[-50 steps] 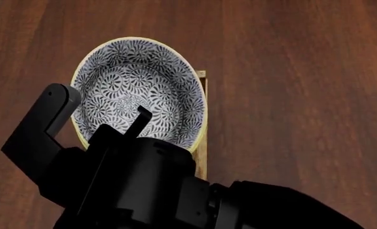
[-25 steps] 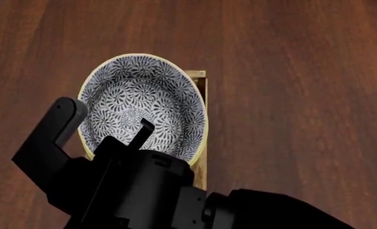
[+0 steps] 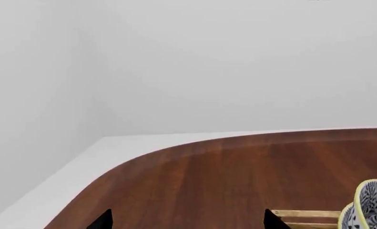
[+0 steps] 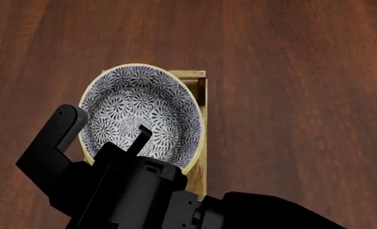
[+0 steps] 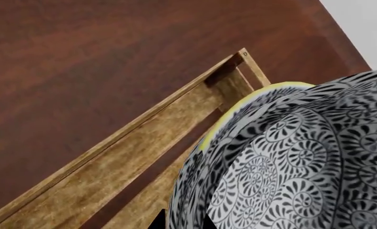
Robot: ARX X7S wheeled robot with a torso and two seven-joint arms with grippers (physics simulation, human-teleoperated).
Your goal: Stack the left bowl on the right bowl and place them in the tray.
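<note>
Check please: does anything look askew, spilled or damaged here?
Nothing stands out. The stacked blue-patterned bowls look intact in the right gripper, over the light-wood slatted tray on the dark wooden table. Nothing is spilled.

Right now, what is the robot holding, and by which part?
The right hand grips the stacked bowls by the near rim; the left hand holds nothing.

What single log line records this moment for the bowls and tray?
stage: placing | right gripper: shut on stacked blue-patterned ceramic bowls | bowls: over light-wood slatted tray | left gripper: open, empty
</note>
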